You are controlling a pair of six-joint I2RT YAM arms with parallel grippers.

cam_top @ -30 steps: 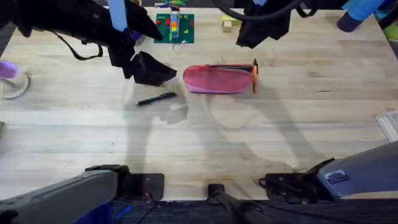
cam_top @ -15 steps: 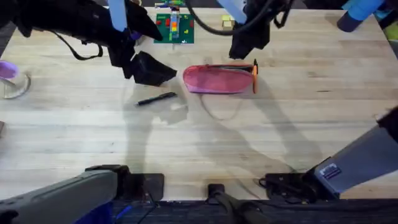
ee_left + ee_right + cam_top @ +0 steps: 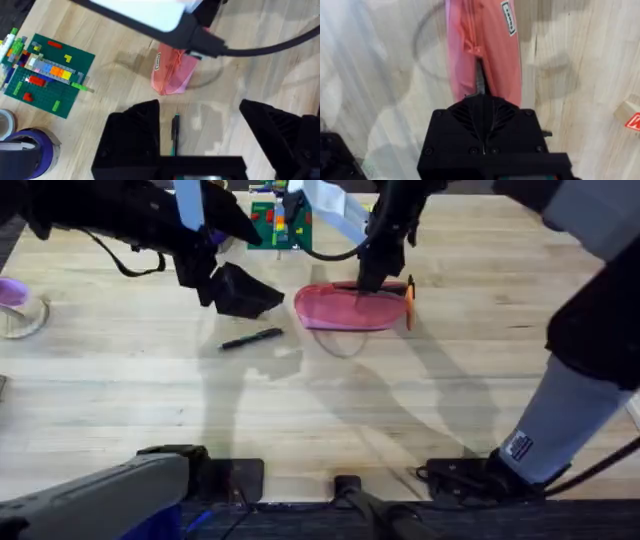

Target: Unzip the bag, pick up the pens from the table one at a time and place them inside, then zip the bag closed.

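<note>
1. Overhead view. The bag [image 3: 350, 308] lies lengthwise on the table [image 3: 400, 410], upper centre of the frame. The right gripper [image 3: 368, 278] is directly over the bag's upper edge, at or just above the zipper line; whether its fingers are apart or together cannot be told here. The orange pen [image 3: 410, 302] lies crosswise at the bag's right end, touching it. The black pen [image 3: 252, 339] lies left of and below the bag, apart from it. The left gripper [image 3: 240, 292] hangs left of the bag, above the black pen in the frame.

2. Left wrist view. The left gripper's [image 3: 200, 127] two fingers stand wide apart with nothing between them. The black pen [image 3: 175, 132] lies just beyond the gap, near one finger. The bag [image 3: 172, 75], pink with a small label, lies farther off, the right arm crossing above it.

3. Right wrist view. The right gripper's [image 3: 482, 102] black body hides the fingertips. The bag [image 3: 482, 50] extends straight away from it, zipper seam centred, a small pink pull tab [image 3: 471, 47] on the seam.
</note>
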